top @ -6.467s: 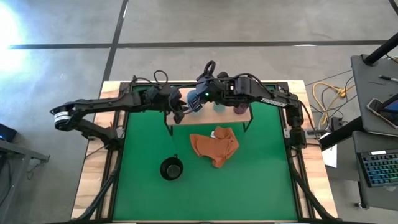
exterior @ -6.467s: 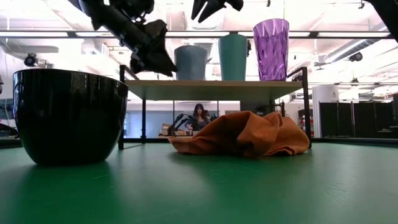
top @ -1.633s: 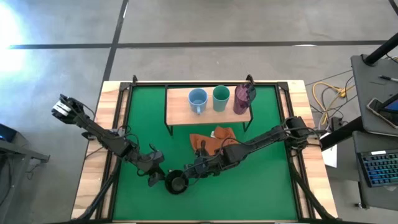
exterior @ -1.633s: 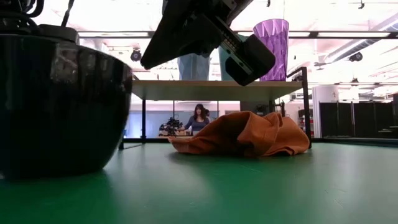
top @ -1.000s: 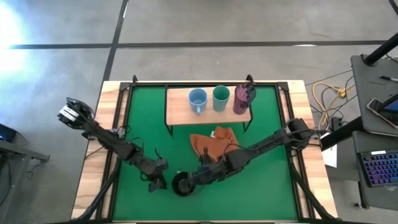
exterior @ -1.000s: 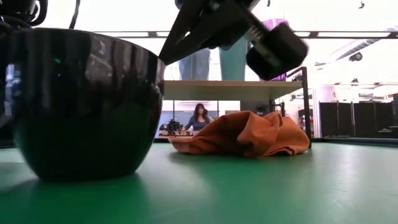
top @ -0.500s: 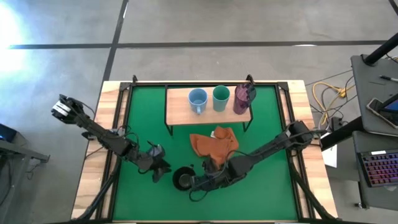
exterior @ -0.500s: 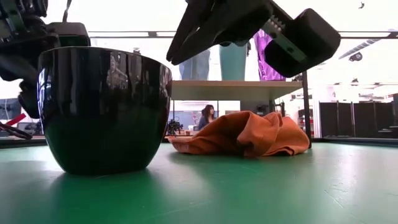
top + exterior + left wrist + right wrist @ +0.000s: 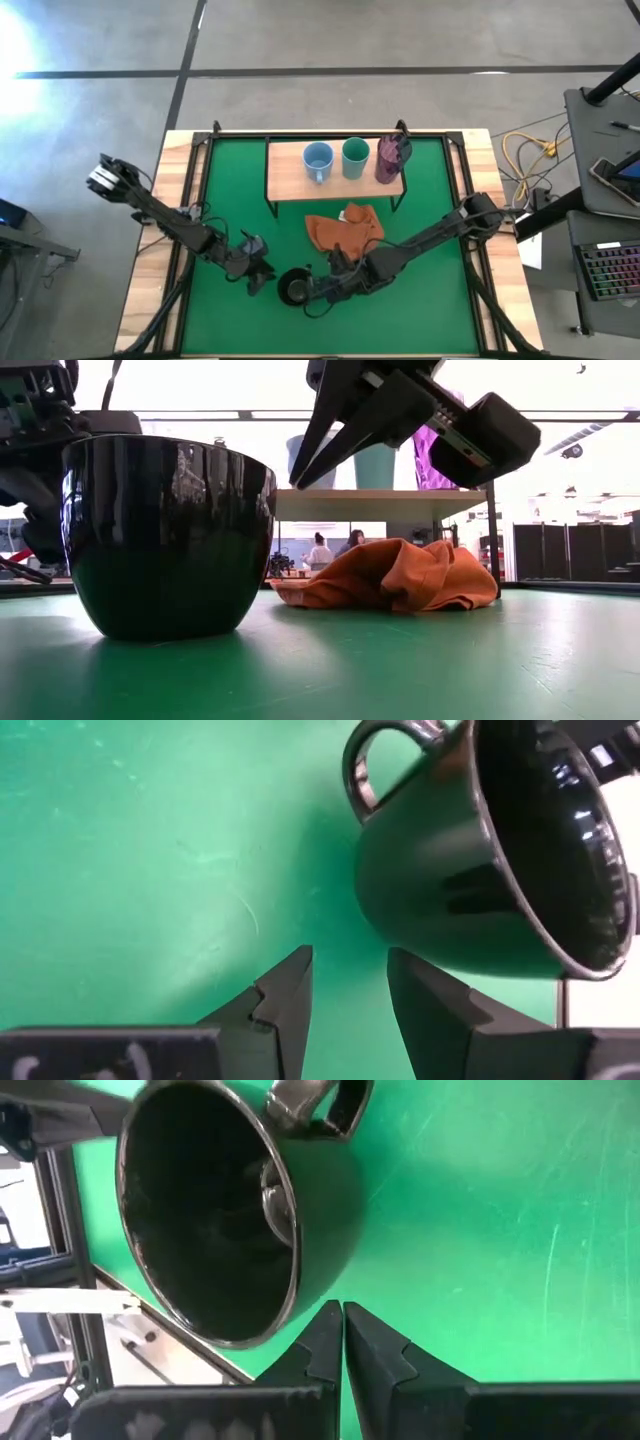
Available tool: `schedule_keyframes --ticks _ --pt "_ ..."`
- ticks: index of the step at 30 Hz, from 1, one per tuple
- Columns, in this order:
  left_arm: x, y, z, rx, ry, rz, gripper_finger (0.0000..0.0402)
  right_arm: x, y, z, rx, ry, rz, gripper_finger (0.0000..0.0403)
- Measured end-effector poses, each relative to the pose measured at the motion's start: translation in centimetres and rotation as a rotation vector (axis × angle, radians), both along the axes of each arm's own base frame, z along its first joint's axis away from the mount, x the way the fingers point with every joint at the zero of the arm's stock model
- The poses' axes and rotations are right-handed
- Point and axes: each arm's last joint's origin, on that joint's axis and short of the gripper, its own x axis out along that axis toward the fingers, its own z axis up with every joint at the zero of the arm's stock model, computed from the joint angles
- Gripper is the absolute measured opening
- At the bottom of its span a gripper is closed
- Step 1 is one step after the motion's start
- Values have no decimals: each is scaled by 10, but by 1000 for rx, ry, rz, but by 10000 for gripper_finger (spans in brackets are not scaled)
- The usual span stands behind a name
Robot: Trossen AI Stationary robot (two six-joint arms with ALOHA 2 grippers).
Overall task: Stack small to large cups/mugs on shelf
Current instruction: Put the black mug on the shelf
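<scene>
Black mug (image 9: 293, 288) flanked by both grippers near the front edge of the green mat (image 9: 430, 320).

Since half a second ago little is changed; the left gripper (image 9: 258, 280) is held slightly open just left of the mug; the right gripper (image 9: 322, 290), fingers almost closed, is kept at its right; the orange cloth (image 9: 344, 232) lies before the shelf (image 9: 288, 186); three cups are lined there.

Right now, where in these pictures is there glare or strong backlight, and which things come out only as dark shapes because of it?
Low view: bright ceiling lights behind leave the right gripper a dark silhouette, and the black mug shows mirror-like reflections. High view: a white glare patch on the floor at the upper left; the green mat is evenly lit. Both wrist views: small highlights on the mug's rim.
</scene>
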Motion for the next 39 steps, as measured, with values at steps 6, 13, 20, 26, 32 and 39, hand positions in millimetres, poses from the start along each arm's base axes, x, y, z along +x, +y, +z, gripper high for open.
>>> schedule_keyframes --ticks 6,13,20,26,32,39 --pt "9 -5 0 -44 -76 1 118 5 -11 0 -8 -3 -17 9" --pt "12 -9 -3 -82 -76 -29 118 11 -28 0 -37 -1 -8 9" --pt "12 -10 -2 -110 -82 -52 118 18 -51 0 -96 -10 -16 9" --pt "12 -13 1 -125 -97 -65 118 24 -69 1 -159 -20 6 9" --pt "7 -16 -2 -130 -51 -115 118 23 -75 5 -259 -35 -48 9" --pt "-12 -4 -15 73 142 -21 118 10 -65 19 -299 -25 -41 9"
